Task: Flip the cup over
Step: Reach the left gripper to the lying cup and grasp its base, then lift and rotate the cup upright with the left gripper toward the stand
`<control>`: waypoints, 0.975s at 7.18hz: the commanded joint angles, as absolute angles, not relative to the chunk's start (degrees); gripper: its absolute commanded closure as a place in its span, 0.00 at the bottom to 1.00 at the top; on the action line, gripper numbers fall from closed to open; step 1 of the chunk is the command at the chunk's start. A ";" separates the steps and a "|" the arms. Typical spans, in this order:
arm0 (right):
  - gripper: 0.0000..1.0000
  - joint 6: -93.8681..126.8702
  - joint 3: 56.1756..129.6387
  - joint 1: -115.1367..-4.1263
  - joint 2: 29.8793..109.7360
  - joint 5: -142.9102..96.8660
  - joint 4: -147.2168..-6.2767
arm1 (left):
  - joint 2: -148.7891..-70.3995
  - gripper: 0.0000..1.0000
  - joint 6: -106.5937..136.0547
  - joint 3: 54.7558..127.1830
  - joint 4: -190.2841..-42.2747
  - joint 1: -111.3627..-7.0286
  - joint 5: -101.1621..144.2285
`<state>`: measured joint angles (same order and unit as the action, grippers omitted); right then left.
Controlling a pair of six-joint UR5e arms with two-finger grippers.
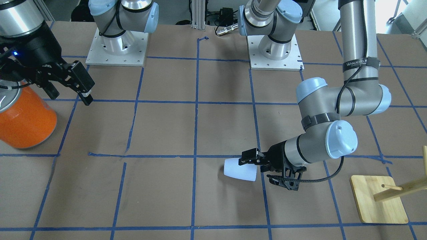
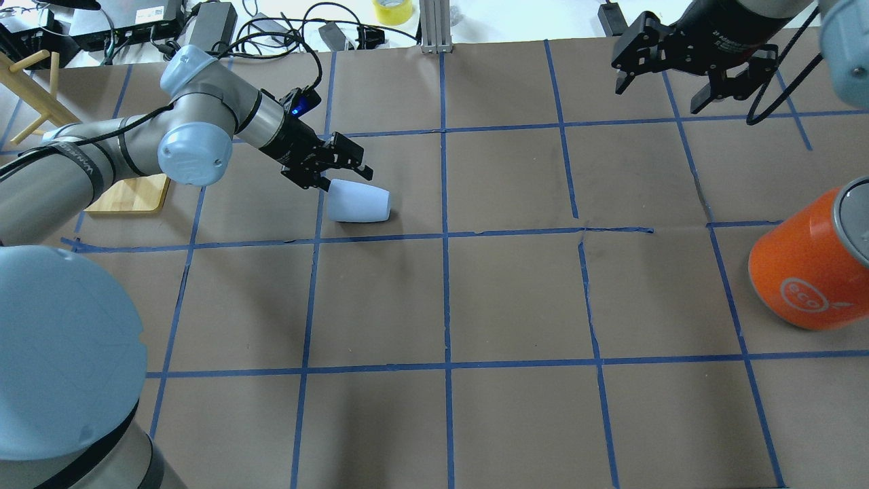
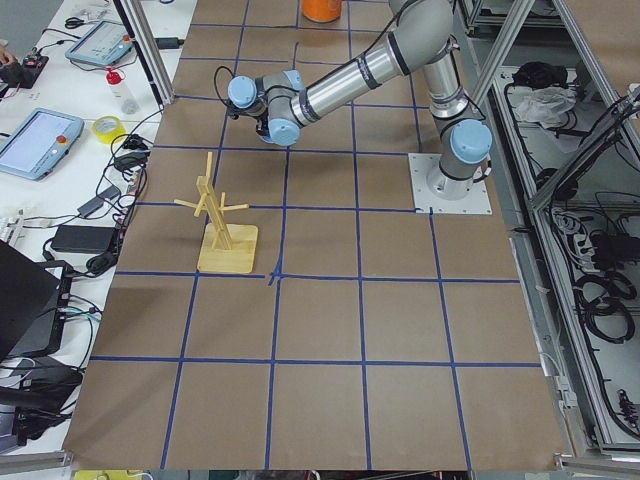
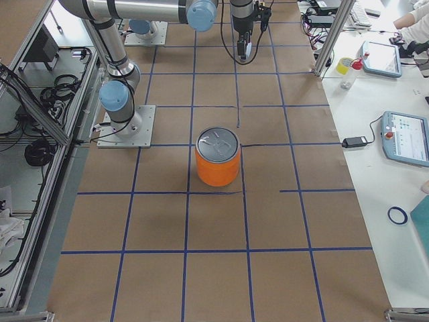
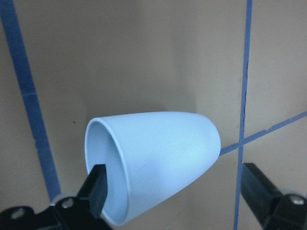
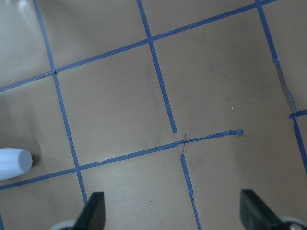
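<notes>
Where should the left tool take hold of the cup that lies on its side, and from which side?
Probably the rim wall, from the mouth side. The cup lies on its side with the wide open mouth toward the open left tool, so one finger can go inside and one outside. The tapered body could slip out of a pinch across it.

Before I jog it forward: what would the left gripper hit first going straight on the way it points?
The cup, which lies on its side with its rim toward the left gripper. The jaws are open, and one finger is at the mouth. Whether it already touches, I cannot tell.
</notes>
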<state>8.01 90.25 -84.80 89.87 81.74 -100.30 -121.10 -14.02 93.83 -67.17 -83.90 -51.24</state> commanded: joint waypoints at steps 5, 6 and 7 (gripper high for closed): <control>0.00 3.96 93.60 -89.56 90.53 90.97 -100.02 | -120.15 1.00 0.30 92.30 -66.89 -83.50 -45.18; 0.00 3.87 93.69 -89.56 90.88 90.97 -99.85 | -119.36 1.00 5.31 90.11 -66.71 -82.54 -47.00; 0.00 3.78 93.69 -89.56 90.88 91.05 -97.67 | -117.96 1.00 7.01 87.39 -66.10 -82.44 -53.37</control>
